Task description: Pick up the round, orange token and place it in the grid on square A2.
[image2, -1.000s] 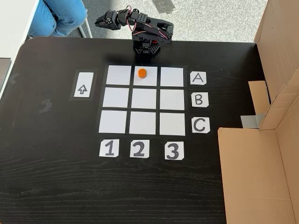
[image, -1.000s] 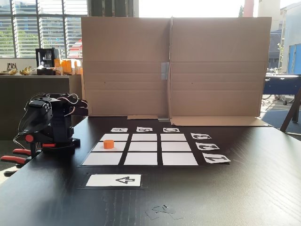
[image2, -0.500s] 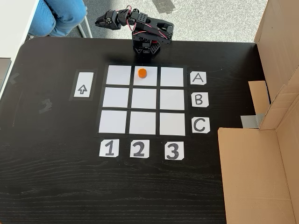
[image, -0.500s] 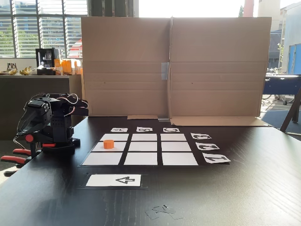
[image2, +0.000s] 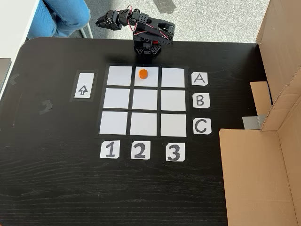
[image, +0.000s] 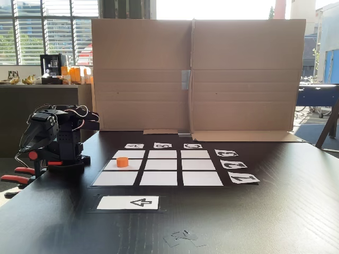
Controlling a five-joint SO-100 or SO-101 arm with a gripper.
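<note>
1 token (image2: pixel 143 73) sits upright on square A2 (image2: pixel 146 78), the middle cell of the grid's (image2: pixel 144 100) row beside the A card (image2: pixel 199 79). The arm is folded at the worktop's (image2: pixel 56 179) edge; its end effector (image2: pixel 101 21) is well apart, jaw state unclear.

In the fixed view from above, the token (image2: pixel 143 73) sits on the grid (image2: pixel 145 100) at twelve o'clock, the arm (image2: pixel 148 35) beyond it.
</note>
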